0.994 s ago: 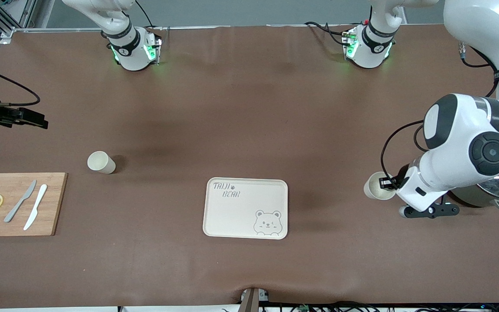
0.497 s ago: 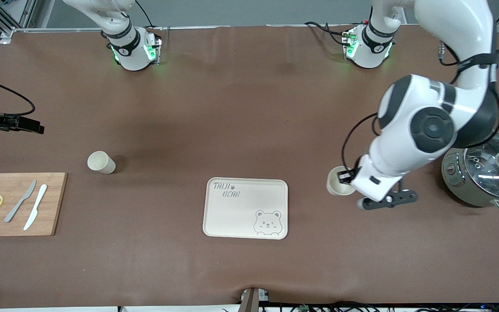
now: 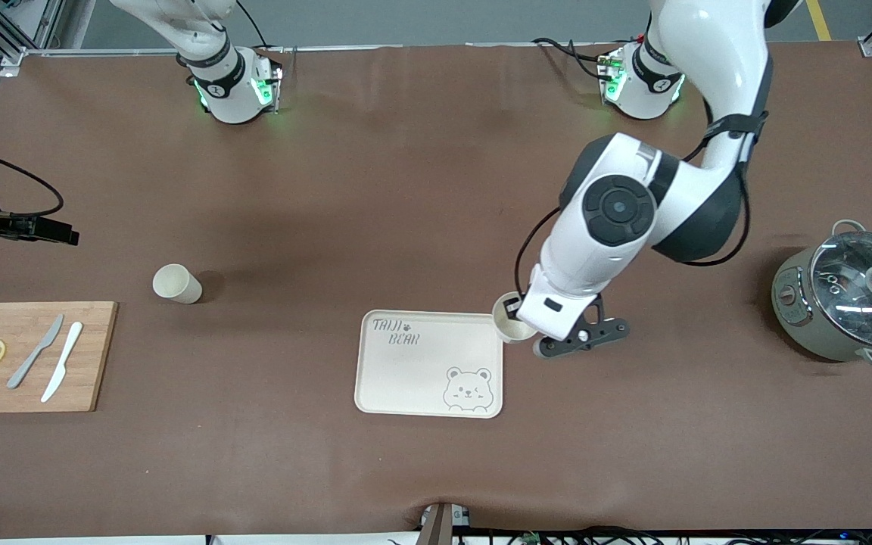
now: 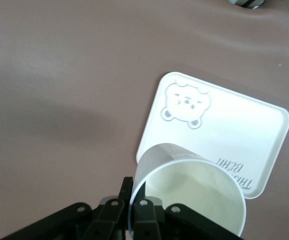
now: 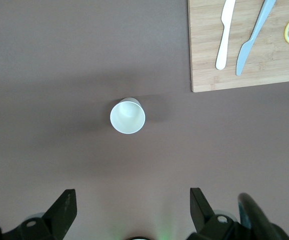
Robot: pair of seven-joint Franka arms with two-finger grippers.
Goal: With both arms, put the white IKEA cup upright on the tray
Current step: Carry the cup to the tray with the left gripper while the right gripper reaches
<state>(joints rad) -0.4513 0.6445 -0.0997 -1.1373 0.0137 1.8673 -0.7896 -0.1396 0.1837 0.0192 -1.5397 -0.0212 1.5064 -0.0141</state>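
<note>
Overhead, pale upright cup [image 3: 510, 328] above cream tray [image 3: 406, 375]

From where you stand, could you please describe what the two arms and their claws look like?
Both arms are glossy white, jointed, with black bands and round black-capped joints; the bases glow green. The left arm carries a looping black cable and a small black claw of slim black links with small holes. The right claw shows two black fingers, and a black cable trails from its wrist.
</note>
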